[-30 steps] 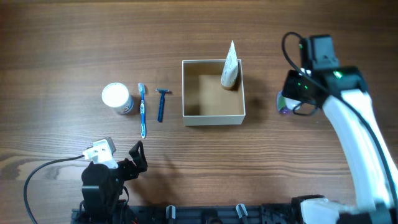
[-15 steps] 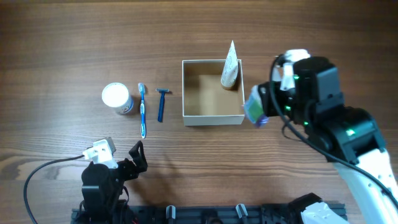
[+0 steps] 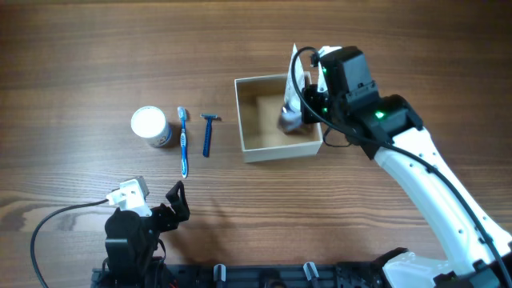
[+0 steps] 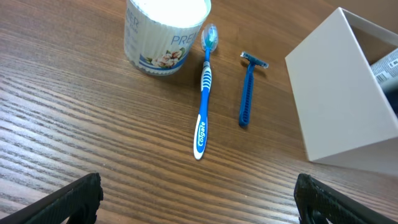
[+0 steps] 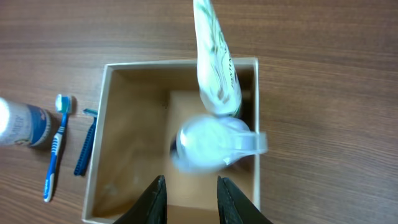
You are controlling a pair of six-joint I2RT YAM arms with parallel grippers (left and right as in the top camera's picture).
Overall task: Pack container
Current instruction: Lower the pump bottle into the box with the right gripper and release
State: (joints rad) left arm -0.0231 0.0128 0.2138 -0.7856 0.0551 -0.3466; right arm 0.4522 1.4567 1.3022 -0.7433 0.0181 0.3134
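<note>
The container (image 3: 278, 152) is a square white box with a tan inside, at mid table. A white toothpaste tube (image 5: 214, 74) leans in its far right corner. My right gripper (image 5: 191, 183) hovers over the box (image 5: 99, 137), partly open, with nothing between its fingers. Below it a small pale bottle (image 5: 211, 143) shows blurred inside the box, by the right wall; it also shows in the overhead view (image 3: 288, 120). My left gripper (image 4: 198, 186) is wide open and empty, low near the table's front edge, well apart from the box (image 4: 339, 106).
Left of the box lie a blue razor (image 3: 208, 132), a blue toothbrush (image 3: 183, 142) and a round white-lidded jar (image 3: 150, 126). They also show in the left wrist view: razor (image 4: 247, 93), toothbrush (image 4: 204, 93), jar (image 4: 165, 28).
My right arm has swung left from beside the box to over it, carrying the bottle. The bottle is now out of the jaws and inside the box. The left arm has not moved.
</note>
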